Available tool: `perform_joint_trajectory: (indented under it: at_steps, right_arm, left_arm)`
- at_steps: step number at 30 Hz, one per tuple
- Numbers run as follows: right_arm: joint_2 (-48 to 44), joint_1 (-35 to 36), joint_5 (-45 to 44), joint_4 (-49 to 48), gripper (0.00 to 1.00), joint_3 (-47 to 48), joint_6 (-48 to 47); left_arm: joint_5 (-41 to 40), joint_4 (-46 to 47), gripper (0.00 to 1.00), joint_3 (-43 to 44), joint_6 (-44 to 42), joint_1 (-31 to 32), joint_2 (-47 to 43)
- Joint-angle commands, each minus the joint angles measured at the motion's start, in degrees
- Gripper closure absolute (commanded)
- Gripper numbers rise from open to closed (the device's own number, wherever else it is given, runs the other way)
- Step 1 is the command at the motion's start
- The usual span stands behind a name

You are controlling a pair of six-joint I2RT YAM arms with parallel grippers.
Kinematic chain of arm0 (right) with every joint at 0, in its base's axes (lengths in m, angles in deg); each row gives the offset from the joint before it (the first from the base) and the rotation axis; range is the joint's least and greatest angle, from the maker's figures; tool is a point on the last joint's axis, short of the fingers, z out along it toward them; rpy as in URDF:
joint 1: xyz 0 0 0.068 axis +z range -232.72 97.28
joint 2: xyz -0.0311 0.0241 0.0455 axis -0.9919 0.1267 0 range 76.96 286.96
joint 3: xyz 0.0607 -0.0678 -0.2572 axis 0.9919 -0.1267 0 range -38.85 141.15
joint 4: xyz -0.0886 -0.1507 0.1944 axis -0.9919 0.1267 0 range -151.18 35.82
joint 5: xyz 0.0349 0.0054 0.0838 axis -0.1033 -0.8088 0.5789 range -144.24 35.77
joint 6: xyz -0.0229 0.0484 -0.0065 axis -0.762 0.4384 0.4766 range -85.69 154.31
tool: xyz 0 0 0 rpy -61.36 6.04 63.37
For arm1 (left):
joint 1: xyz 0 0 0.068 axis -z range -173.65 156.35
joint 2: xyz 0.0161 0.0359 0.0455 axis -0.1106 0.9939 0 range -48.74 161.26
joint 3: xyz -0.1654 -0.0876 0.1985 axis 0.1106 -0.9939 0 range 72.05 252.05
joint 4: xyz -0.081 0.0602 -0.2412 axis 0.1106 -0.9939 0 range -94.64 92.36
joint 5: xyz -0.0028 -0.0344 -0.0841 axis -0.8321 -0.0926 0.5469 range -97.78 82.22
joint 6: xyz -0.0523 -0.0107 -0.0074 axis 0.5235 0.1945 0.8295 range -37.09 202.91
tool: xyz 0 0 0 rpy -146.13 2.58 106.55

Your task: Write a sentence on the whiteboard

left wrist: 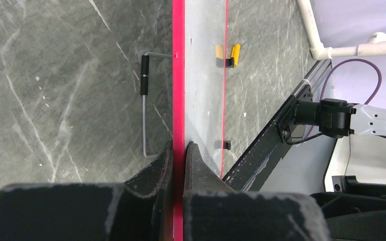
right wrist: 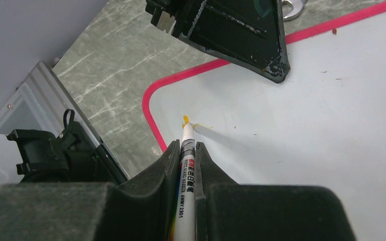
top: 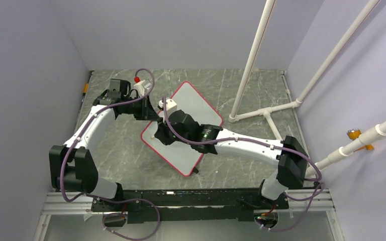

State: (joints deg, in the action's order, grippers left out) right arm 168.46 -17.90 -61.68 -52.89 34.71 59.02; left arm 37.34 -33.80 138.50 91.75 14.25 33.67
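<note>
Pressing hard, the right jaws clamping the marker (right wrist: 187,155) may shove the whiteboard (right wrist: 306,125) from the left jaws pinching its frame (left wrist: 178,75).

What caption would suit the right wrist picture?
Right gripper holds a marker, orange tip on the whiteboard beside a short orange mark.

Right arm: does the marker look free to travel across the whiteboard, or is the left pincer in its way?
Likely yes. The marker, shut in the right pincer, has its tip near one corner of the whiteboard, with bare surface beyond. The left pincer clamps the frame, clear of the tip.
</note>
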Motion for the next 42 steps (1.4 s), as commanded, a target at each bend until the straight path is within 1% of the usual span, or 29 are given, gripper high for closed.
perform_joint_trajectory:
  at_steps: [1, 10, 19, 33, 38, 42]
  right_arm:
    - [-1.14, 0.20, -2.09, -0.71, 1.00, -2.88, 0.77]
    - [-2.24, -0.07, -4.44, 0.38, 1.00, -4.26, 0.92]
    - [0.23, -0.99, -7.20, 2.89, 1.00, 0.60, 0.02]
    - [3.30, -1.45, -6.19, 2.91, 1.00, 6.05, -1.77]
    - [3.28, -1.49, -5.84, 2.84, 1.00, 5.37, -1.54]
    - [2.40, -1.45, -5.62, 2.69, 1.00, 2.84, -0.79]
  left_arm:
    - [-2.10, 3.85, 1.00, 0.45, -2.34, -0.10, -1.84]
    - [-2.12, 3.84, 1.00, 0.41, -2.34, -0.08, -1.88]
    - [-2.26, 3.75, 1.00, 0.29, -2.50, 0.17, -1.99]
    - [-2.50, 3.62, 1.00, 0.30, -2.66, 0.51, -1.99]
    - [-2.70, 3.50, 1.00, 0.36, -2.72, 0.62, -2.08]
    - [-2.72, 3.58, 1.00, 0.28, -2.75, 0.62, -2.17]
